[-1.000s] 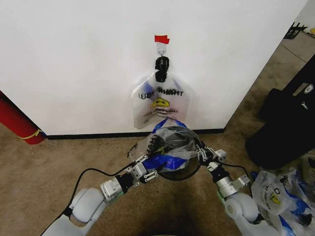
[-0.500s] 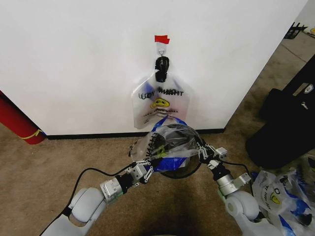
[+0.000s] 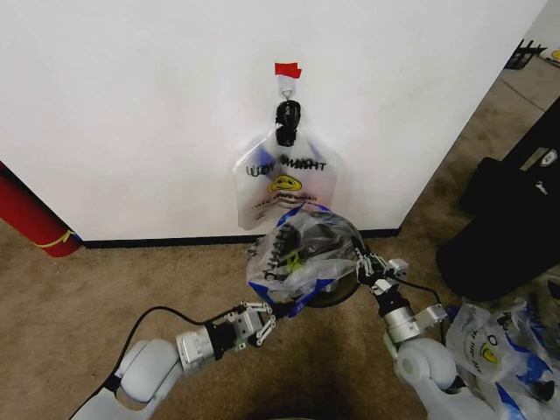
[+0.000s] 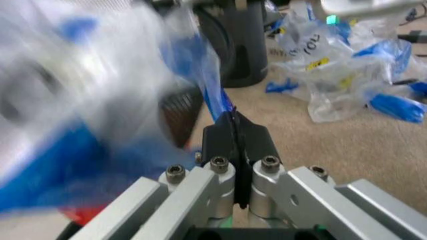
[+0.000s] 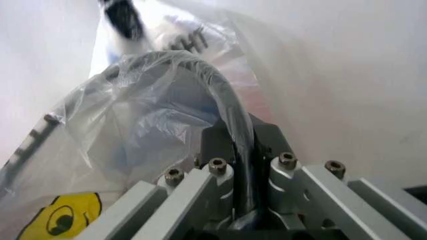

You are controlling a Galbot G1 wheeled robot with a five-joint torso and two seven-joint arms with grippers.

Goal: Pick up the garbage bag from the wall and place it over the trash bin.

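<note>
The wall [image 3: 131, 114] fills most of what stands ahead, plain white with a black baseboard along the carpet [image 3: 105, 289]. A red tape piece [image 3: 287, 69] is stuck high on it, a small metal hook [image 3: 286, 86] just beneath, and from the hook hangs a whitish bag with black lettering [image 3: 286, 185], its black knotted top right under the hook. Off on the robot's left a red cylinder with a yellow band [image 3: 31, 219] leans at the foot of the wall. On the right a heap of similar plastic bags [image 3: 499, 350] lies on the floor.

Just in front of the wall stands the trash bin [image 3: 328, 293], its dark rim showing under the plastic. The garbage bag [image 3: 302, 254], see-through with blue patches, is draped over the bin's top, bunched and lifted on the near left side.

The left gripper [image 3: 262, 317] sits low and near the bin on its left side; from its wrist camera the two black fingertips [image 4: 235, 137] are pressed together on a blue edge of the bag. The right gripper [image 3: 372, 269] is at the bin's right rim; its wrist camera shows its pads [image 5: 220, 145] pinching the dark rim with the clear plastic over it
</note>
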